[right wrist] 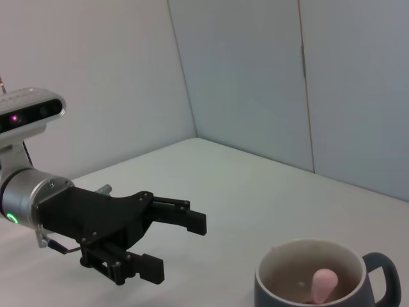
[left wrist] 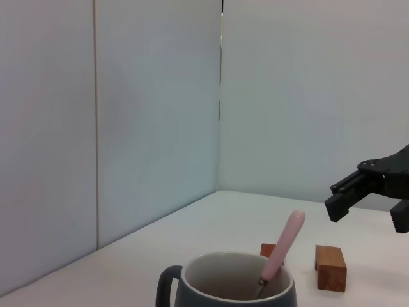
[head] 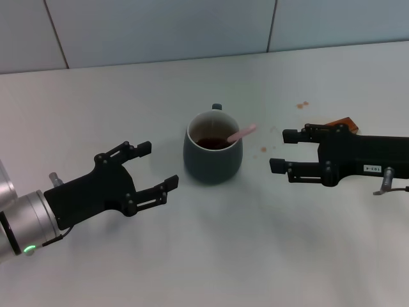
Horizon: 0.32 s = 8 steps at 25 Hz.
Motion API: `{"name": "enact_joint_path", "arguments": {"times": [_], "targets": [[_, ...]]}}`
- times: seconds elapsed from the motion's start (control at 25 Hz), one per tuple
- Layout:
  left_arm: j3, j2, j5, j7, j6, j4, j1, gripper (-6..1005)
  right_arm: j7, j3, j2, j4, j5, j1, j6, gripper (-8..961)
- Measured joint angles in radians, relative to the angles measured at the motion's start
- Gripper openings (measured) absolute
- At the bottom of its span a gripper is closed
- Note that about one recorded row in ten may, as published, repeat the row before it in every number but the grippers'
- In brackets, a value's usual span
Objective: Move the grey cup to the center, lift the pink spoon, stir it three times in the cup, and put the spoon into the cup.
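Head view, near to far: left gripper (head: 156, 167) sits low at abt 8 o'clock from the grey cup (head: 213, 153), fingers spread wide, nothing in them, a clear gap to the cup wall. Right gripper (head: 284, 150) is level w/ the cup at abt 3 o'clock, also wide open and empty, tips aimed at the cup but apart from it. Cup stands upright mid-table (head: 211, 256), loop handle at its far side, 12 o'clock, dark liquid inside. Pink spoon (head: 241, 133) is already in the cup, bowl end down in the liquid, handle leaning over the rim toward abt 2 o'clock, i.e. toward the right gripper; that arm looks the nearer one to the handle tip.

Judgement: task reads as done or nearly so; the only move left would be backing both arms away. Right gripper should pull straight out to 3 o'clock so it doesn't clip the leaning handle.

Room: bare table all round the cup but for a small brown stain toward the right gripper. Behind the right gripper lie wooden blocks (left wrist: 330, 266); small brown stains (head: 302, 104) farther back, then the wall (head: 160, 29).
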<state>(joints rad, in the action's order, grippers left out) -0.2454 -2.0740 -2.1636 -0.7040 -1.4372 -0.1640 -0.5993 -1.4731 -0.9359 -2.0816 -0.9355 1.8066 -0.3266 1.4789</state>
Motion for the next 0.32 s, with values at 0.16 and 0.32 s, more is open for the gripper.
{"name": "enact_joint_path", "arguments": {"times": [0.16,0.32], "targets": [[0.0,0.0,0.001,0.001,0.001,0.0,0.001,859,-0.002,0.0,0.0,0.003,-0.001,-0.002,0.0,725],[0.0,0.0,0.001,0.0,0.0,0.0,0.0,859,-0.002,0.002,0.0,0.014,-0.002,-0.005,-0.004,725]]}}
